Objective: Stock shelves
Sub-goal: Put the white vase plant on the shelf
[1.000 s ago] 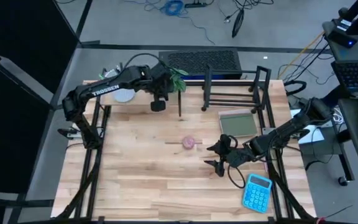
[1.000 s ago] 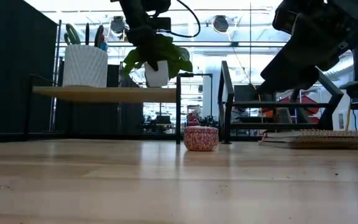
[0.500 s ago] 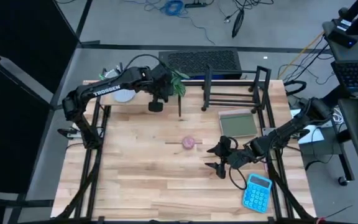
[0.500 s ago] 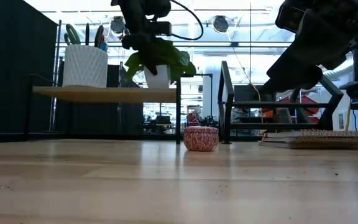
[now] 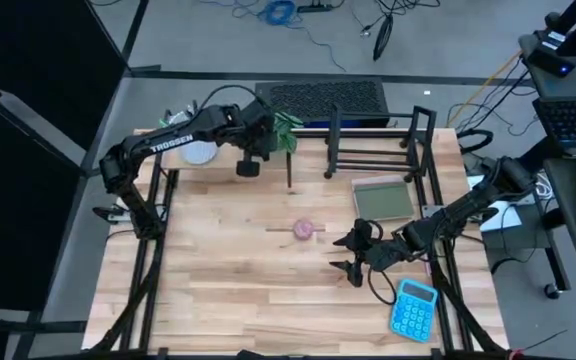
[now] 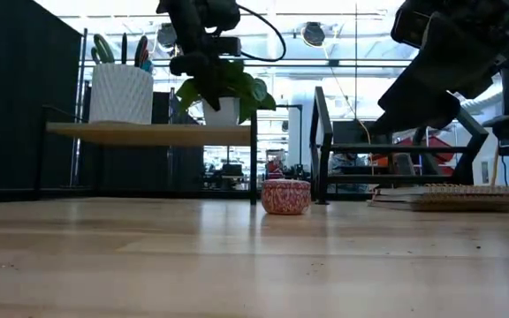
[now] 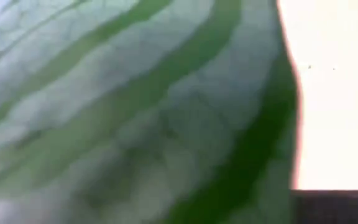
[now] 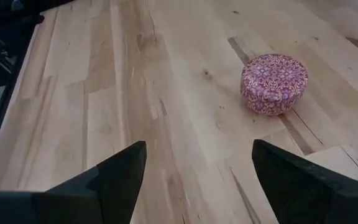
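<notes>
A potted plant [image 6: 223,109], green leaves in a white pot, stands at the right end of the pale-wood shelf [image 6: 140,133], its base at the shelf top. My left gripper [image 6: 194,64] reaches down into the leaves [image 5: 284,128], and a leaf fills its wrist view. The black wire rack [image 5: 376,150] stands to the shelf's right. My right gripper [image 8: 197,180] hovers open over the table, right of a pink patterned tin [image 8: 274,83] that rests on the wood [image 5: 305,229]. My left gripper comes at the potted plant from above and has it among the leaves above the pot [image 6: 203,81]. The leaves hide the fingertips, so which stem or leaf they are on cannot be told. The plant stays upright, its pot at the shelf top.
A white cup of pens and scissors [image 6: 120,92] stands on the shelf's left part. A spiral notebook [image 5: 381,198] lies in front of the rack, and a blue calculator [image 5: 414,310] lies near the front right corner. Bare wood stretches across the table's middle and left.
My left gripper has moved a little toward the table's left and far edges and gone down with the potted plant. The pot has sunk from just above the shelf to the shelf top and stays upright.
</notes>
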`<state>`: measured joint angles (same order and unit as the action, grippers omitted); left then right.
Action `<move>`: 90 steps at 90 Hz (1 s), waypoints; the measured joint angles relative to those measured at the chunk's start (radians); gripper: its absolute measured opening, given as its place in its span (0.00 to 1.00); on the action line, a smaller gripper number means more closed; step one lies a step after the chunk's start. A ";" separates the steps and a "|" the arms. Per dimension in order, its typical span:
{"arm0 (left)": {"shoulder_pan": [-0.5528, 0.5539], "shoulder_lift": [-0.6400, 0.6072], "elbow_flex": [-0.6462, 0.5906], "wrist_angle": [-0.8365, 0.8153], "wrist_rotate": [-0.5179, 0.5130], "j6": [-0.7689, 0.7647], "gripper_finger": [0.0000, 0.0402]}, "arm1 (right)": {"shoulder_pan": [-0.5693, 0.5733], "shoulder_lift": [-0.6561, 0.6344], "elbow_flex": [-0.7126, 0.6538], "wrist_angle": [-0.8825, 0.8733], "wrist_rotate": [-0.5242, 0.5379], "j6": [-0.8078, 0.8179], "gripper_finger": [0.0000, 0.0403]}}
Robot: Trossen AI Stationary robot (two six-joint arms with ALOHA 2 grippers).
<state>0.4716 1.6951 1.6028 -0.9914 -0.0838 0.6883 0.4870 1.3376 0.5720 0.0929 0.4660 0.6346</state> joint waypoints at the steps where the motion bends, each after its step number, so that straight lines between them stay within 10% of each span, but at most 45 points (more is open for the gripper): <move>1: 0.000 0.000 0.000 0.001 0.000 0.000 0.00 | 0.000 0.000 0.000 0.000 0.000 0.000 0.69; 35: -0.014 0.000 0.029 0.003 -0.006 -0.007 0.02 | -0.001 0.000 0.000 -0.008 -0.004 0.001 0.69; 90: -0.061 -0.039 0.059 -0.003 -0.085 -0.026 0.42 | -0.001 0.000 0.000 -0.008 -0.021 0.005 0.69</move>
<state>0.4102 1.6558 1.6613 -0.9939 -0.1687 0.6621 0.4862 1.3376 0.5724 0.0853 0.4454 0.6401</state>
